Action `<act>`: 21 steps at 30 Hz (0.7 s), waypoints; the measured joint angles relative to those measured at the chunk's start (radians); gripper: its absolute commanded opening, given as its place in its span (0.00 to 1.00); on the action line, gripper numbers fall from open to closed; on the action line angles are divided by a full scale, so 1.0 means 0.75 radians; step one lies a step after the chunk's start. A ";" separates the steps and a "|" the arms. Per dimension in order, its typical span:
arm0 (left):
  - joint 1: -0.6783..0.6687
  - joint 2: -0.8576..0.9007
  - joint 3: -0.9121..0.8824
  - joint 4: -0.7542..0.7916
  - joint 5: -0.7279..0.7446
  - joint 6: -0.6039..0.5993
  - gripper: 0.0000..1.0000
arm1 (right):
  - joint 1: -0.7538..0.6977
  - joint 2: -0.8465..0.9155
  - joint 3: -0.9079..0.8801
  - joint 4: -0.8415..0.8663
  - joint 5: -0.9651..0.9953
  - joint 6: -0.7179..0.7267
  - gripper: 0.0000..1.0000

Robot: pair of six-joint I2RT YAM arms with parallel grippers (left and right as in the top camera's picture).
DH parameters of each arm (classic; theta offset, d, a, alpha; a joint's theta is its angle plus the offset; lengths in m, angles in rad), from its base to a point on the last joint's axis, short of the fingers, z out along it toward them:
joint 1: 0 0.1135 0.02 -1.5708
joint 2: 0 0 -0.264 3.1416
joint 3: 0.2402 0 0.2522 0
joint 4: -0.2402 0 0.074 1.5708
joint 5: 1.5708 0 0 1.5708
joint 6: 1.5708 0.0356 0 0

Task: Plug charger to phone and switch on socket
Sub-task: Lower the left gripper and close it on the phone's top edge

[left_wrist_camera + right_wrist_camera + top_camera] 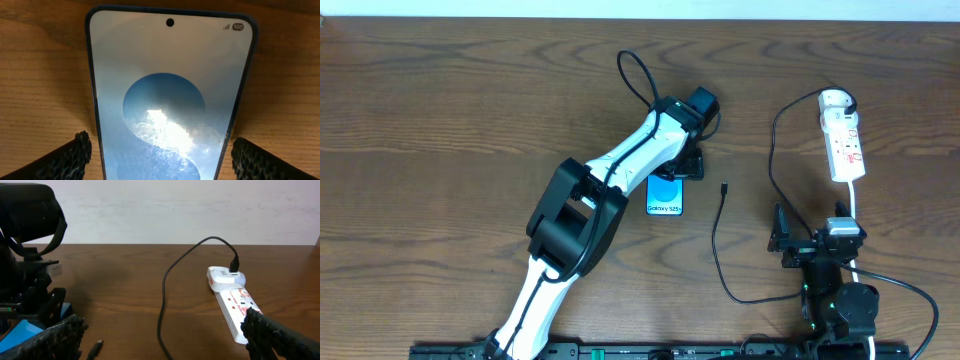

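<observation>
Lengthwise, phone (665,195) bottom end toward robot.

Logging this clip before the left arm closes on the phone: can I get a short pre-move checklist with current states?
1. Left gripper open, a finger on each side of the phone: ok.
2. Phone flat, screen up: ok.
3. Charger tip free on the table, beside the phone, unplugged: ok.
4. Charger's other end in the adapter on the socket: ok.
5. Right gripper open, empty: ok.
6. Socket switch position: cannot tell.
</observation>
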 measured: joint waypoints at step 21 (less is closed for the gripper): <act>0.001 -0.032 -0.112 0.119 0.007 -0.033 0.91 | 0.000 0.000 0.000 -0.001 0.000 0.000 0.99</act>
